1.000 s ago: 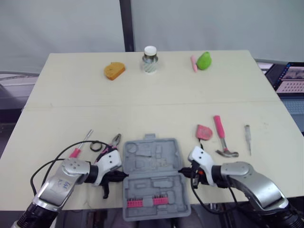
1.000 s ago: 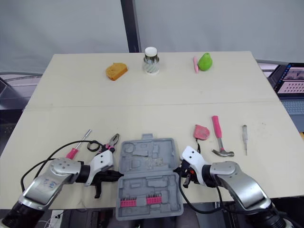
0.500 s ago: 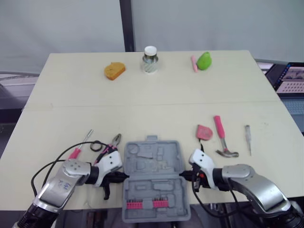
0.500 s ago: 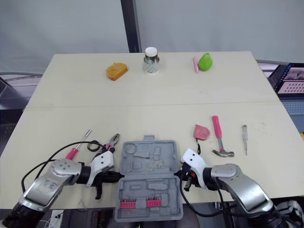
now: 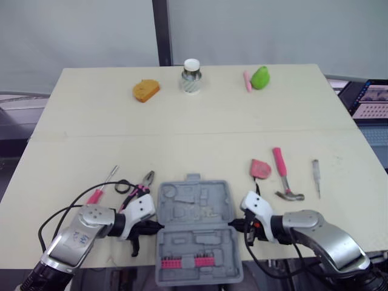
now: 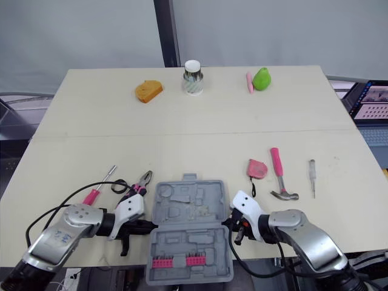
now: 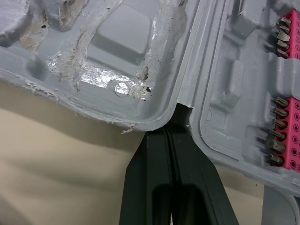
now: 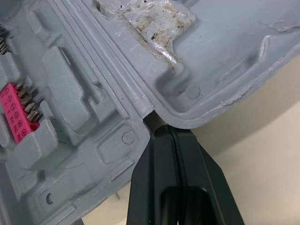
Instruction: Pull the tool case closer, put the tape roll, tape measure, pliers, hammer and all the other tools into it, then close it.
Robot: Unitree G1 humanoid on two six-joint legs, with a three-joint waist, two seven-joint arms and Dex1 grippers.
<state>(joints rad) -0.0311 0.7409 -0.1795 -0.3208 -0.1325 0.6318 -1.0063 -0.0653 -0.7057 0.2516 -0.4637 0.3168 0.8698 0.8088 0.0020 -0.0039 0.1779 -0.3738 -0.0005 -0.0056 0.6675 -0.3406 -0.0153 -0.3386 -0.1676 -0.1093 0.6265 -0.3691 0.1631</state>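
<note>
Two claws sit right up front, one on each side of the tool case (image 5: 197,227). It lies open and flat at the front edge of the bench (image 5: 200,139), lid half pointing away from the robot. Nearer half has pink bit strips (image 5: 185,262) w/ screwdriver bits stuck in them.

Left claw (image 5: 159,225) is clenched, fingers pressed together, tips poking into the hinge notch on the case's left side. Right claw (image 5: 232,224) is the same deal on the right side: clenched, tips against the hinge gap. Wrist cams show it pretty clearly, black fingers (image 7: 150,178) together w/ just a thin seam btwn them.

Just past the left claw: pliers (image 5: 140,185) w/ pink grips, a black tape roll (image 5: 123,186) next to them, and a pink-handled screwdriver (image 5: 103,186) further left. On the right side: pink tape measure (image 5: 261,168), hammer (image 5: 282,174) w/ pink handle just beside it, then a small clear screwdriver (image 5: 316,177) further right. All of them lie on the bench outside the case.

Far end of the bench: orange thing (image 5: 145,90), a jar (image 5: 191,76) w/ white lid, and a green thing (image 5: 260,77) w/ a pink stick (image 5: 247,80) touching it. Can't tell what those are tbh.
</note>
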